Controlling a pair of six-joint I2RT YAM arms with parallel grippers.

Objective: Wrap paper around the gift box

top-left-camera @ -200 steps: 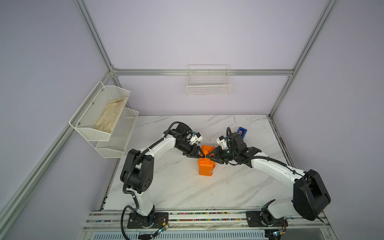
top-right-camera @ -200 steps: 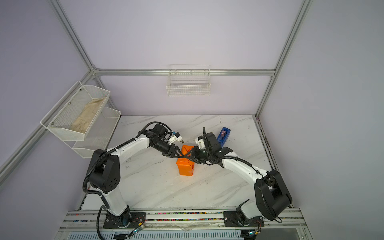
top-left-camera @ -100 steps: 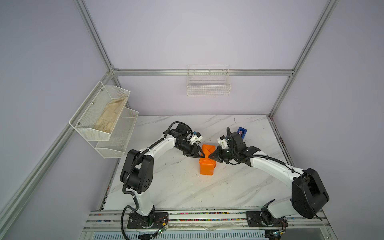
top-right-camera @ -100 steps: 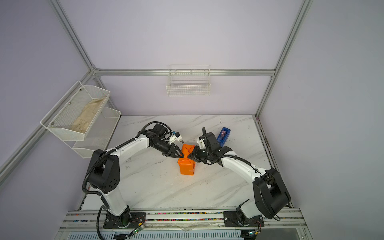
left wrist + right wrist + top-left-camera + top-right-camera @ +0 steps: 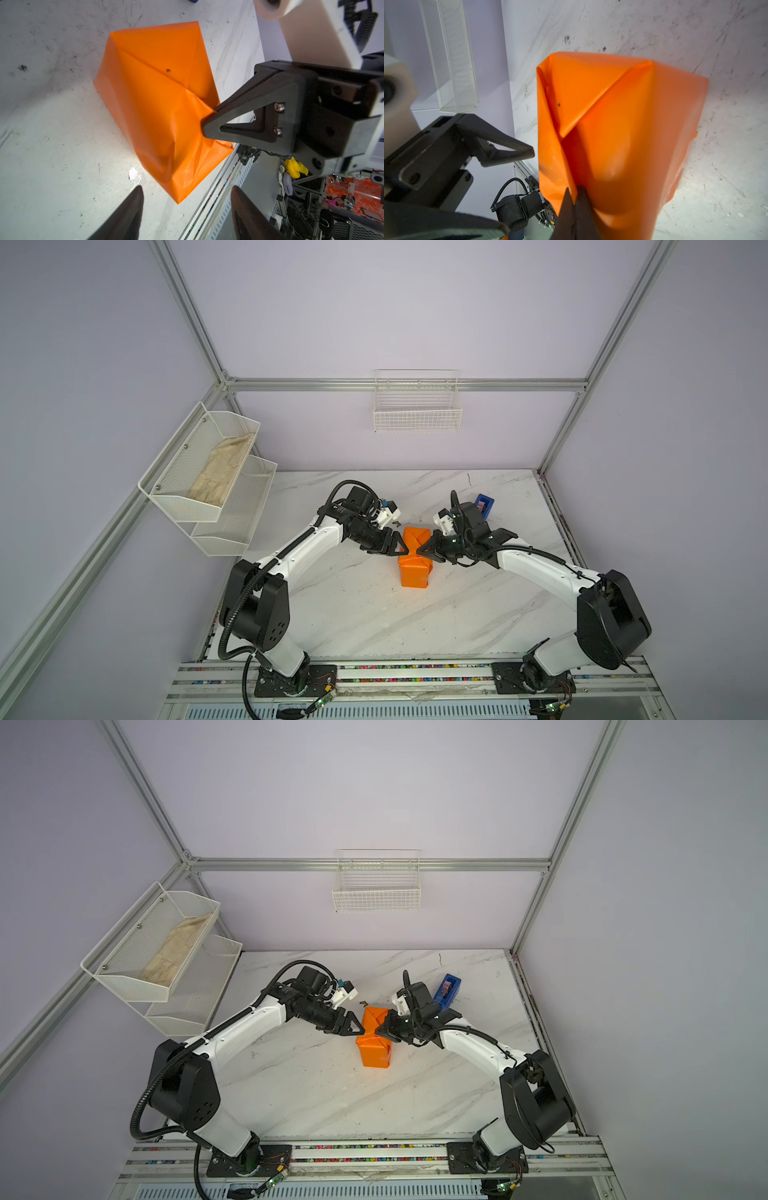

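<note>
The orange paper (image 5: pixel 413 568) (image 5: pixel 374 1050) stands folded into an upright package on the marble table, with triangular flaps creased across its upper end (image 5: pixel 158 99) (image 5: pixel 633 135). The gift box is hidden inside it. My right gripper (image 5: pixel 420 551) (image 5: pixel 377 1031) (image 5: pixel 574 190) is shut on a thin fold of the paper at the package's right upper edge. My left gripper (image 5: pixel 402 549) (image 5: pixel 360 1029) (image 5: pixel 186 189) is open at the package's left side. Its fingertips stand wide apart just off the paper, holding nothing.
A blue tape dispenser (image 5: pixel 483 506) (image 5: pixel 448 990) sits behind the right wrist. Two white mesh racks (image 5: pixel 199 472) hang at the left, the upper one holding a beige cloth (image 5: pixel 220 468). A wire basket (image 5: pixel 417 406) hangs on the back wall. A metal rail (image 5: pixel 415 672) runs along the table's front.
The right gripper has closed onto the paper fold. The left gripper's fingers have spread wider beside the package.
</note>
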